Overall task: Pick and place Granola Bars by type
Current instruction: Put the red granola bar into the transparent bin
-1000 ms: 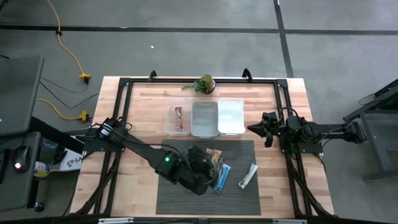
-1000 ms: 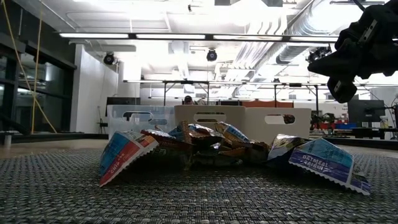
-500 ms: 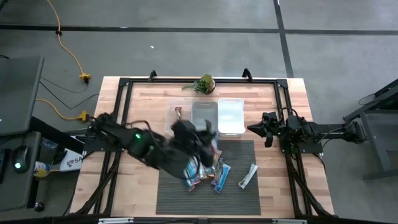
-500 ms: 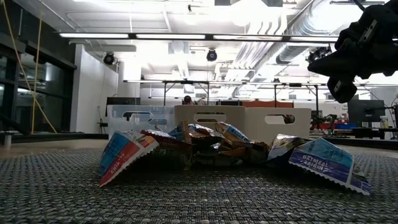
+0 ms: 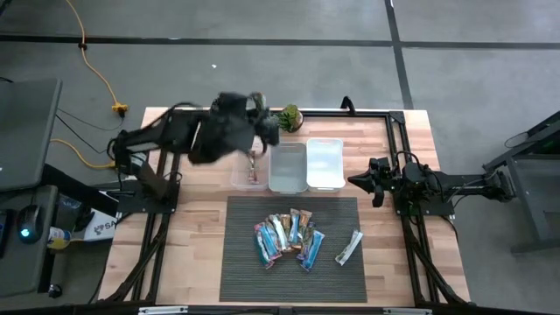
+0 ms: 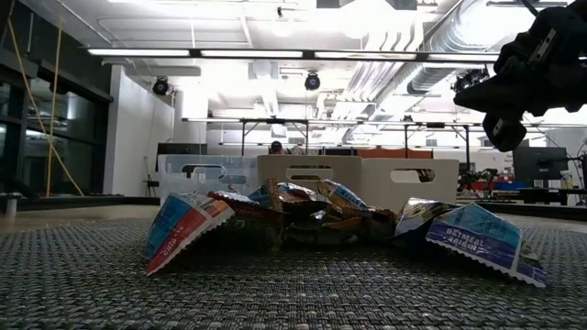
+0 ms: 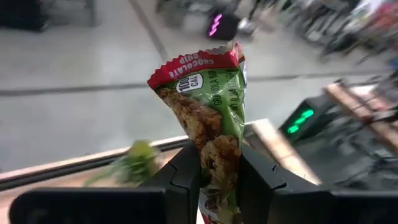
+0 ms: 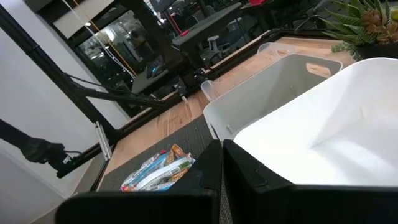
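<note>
Looking down from above, we see our left gripper (image 5: 259,122) near the top middle of the frame, above the leftmost clear bin (image 5: 250,165). Its fingers (image 7: 186,177) pinch a green granola bar (image 7: 211,121). Our right gripper (image 5: 354,182) waits at the right, fingers pressed together with nothing between them. More granola bars (image 5: 289,238) lie piled on the dark mat (image 5: 241,262), lower middle.
</note>
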Controlling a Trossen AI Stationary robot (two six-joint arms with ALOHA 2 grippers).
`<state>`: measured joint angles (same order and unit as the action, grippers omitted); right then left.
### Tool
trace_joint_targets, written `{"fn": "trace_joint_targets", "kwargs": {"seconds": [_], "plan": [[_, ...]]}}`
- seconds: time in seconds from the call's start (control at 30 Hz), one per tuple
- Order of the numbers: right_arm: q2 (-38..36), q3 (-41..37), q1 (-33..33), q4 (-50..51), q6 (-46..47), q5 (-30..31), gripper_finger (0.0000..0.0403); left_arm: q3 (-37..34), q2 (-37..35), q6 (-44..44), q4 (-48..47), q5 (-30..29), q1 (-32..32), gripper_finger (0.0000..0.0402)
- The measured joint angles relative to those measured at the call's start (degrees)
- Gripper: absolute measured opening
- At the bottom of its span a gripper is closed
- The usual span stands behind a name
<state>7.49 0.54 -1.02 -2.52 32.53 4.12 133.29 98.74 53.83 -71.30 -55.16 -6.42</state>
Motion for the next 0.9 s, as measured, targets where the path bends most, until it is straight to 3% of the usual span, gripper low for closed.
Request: {"fn": "trace_joint_targets", "kwargs": {"seconds": [0.27, 0.4, 0.57, 0.9], "plan": [[0.0, 0.0, 0.0, 0.0, 0.0, 0.0, 0.0, -0.5, 2.3, 7.3, -19.3, 19.8, 15.8, 0.0075], [0.0, 0.0, 0.0, 0.0, 0.0, 0.0, 0.0, -6.3, 3.4, 6.2, -17.6, 27.5, 20.3, 0.0075], [0.0, 0.0, 0.0, 0.0, 0.0, 0.0, 0.0, -17.4, 4.5, 8.9, -17.8, 30.0, 23.0, 0.0075], [0.0, 0.0, 0.0, 0.1, 0.0, 0.0, 0.0, -41.8, 3.8, 13.3, -1.5, 37.9, 23.0, 0.0075]]}}
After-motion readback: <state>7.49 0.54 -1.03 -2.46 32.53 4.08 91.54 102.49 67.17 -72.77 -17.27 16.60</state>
